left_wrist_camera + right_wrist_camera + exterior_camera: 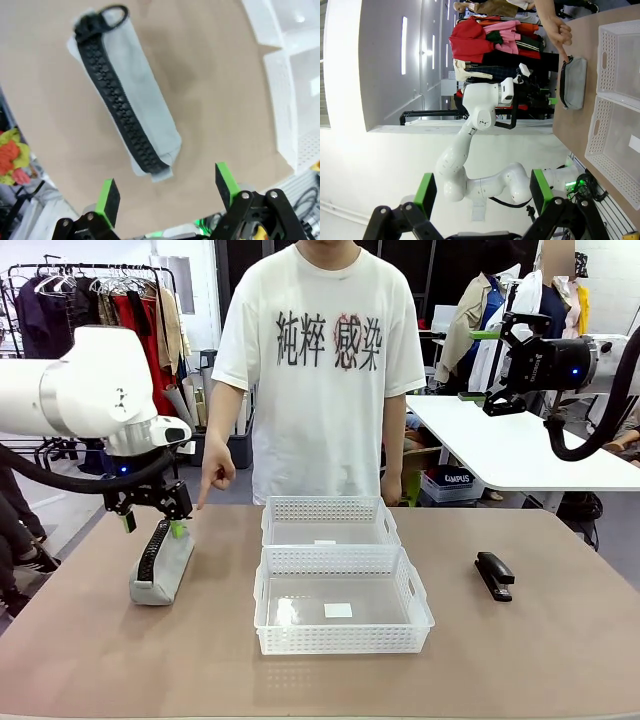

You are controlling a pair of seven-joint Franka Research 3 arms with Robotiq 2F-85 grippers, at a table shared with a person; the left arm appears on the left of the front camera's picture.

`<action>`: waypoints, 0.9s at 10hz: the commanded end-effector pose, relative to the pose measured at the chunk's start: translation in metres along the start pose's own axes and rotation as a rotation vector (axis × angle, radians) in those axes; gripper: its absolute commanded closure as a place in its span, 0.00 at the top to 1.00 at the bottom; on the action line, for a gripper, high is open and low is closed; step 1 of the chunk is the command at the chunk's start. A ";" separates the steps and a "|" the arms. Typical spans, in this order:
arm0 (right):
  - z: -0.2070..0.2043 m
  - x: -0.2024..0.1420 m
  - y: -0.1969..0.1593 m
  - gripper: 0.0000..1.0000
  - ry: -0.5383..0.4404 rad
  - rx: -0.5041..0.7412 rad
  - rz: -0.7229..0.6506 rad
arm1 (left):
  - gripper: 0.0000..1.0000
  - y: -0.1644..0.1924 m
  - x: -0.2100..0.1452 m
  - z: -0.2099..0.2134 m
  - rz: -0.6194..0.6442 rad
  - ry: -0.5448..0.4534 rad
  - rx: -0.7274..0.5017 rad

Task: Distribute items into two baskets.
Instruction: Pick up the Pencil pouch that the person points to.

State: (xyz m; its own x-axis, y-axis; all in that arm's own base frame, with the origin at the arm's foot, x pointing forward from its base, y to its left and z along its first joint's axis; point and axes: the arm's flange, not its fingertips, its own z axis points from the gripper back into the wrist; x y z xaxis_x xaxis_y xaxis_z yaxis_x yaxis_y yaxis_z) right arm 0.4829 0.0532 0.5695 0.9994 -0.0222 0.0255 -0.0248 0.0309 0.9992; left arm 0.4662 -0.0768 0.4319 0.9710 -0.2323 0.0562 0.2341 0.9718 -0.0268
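The left gripper (153, 525) (166, 192) is wide open and empty, its fingers pointing down over the far end of the grey pouch (160, 565). The pouch has a black zipper and lies left of the near basket (340, 638). The right gripper (478, 366) (482, 192), also wide open and empty, hangs high to that basket's right. The black stapler (494, 575) lies on the table to the basket's right.

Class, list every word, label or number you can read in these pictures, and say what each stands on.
"純粹 感染": front of the person's T-shirt.
"CAMPUS": crate behind the table; small, not certain.
Sticker in the near basket: too small to read.
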 end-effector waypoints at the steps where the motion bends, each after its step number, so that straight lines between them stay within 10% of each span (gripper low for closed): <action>1: 0.000 0.000 0.001 1.00 -0.002 -0.001 0.002 | 1.00 0.013 0.001 -0.016 0.051 -0.020 0.029; 9: 0.000 0.000 0.001 1.00 -0.002 -0.001 0.002 | 1.00 0.026 0.008 -0.032 0.078 -0.018 0.005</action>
State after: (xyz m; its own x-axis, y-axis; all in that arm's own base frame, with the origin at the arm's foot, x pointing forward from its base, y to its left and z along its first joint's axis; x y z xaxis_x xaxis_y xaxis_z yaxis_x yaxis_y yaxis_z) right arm 0.4830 0.0532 0.5695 0.9994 -0.0223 0.0254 -0.0247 0.0309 0.9992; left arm 0.4822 -0.0557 0.3999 0.9846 -0.1586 0.0733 0.1609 0.9866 -0.0271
